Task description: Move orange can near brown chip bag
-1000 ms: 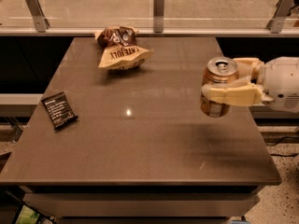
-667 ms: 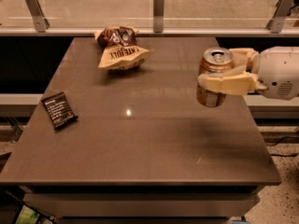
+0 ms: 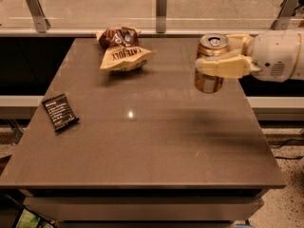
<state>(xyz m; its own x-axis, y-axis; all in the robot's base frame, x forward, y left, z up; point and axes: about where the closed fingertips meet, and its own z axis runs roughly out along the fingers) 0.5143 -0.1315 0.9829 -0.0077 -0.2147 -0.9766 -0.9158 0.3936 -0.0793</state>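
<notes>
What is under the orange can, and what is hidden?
Only bare table shows beneath the orange can, which the gripper holds raised near the table's edge. A finger covers part of the can's side; its underside is unseen.

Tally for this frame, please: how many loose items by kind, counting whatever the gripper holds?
Drink cans: 1, the orange can, gripped by the gripper over the right side of the table.
Chip bags: 1, the brown chip bag, near the far edge.
Flat packets: 1, the black packet, near the left edge.
Total: 3.
</notes>
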